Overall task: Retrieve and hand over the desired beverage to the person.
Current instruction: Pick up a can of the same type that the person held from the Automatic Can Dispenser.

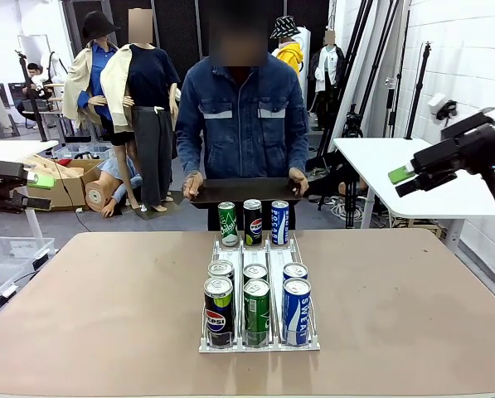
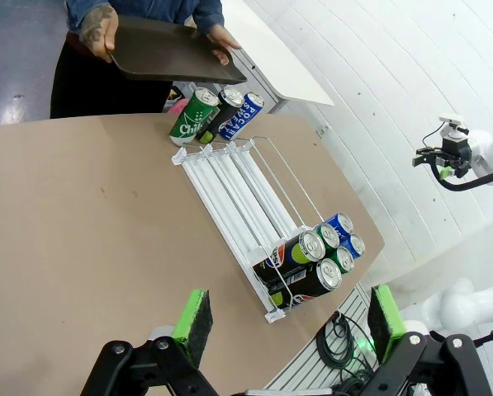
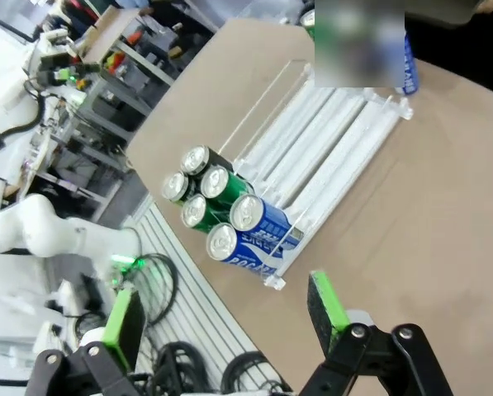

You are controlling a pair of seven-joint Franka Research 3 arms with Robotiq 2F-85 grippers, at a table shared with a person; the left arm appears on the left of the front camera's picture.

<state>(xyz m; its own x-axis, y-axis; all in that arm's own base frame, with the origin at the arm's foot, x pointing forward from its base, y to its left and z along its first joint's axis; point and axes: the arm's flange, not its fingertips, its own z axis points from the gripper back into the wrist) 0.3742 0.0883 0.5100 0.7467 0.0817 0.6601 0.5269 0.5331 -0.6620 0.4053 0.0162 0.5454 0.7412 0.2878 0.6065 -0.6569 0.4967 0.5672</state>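
Now: retrieval is not yet begun.
Fingers: spread on left gripper (image 2: pixel 289 323) and right gripper (image 3: pixel 225 313), empty.
Next: a choice among the beverage cans (image 1: pixel 256 308) is needed.

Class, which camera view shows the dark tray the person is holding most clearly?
The left wrist view: it looks down on the tray, showing its flat top and a hand at each end. The front view shows it nearly edge-on beyond three cans. The right wrist view's top edge is too unclear to tell.
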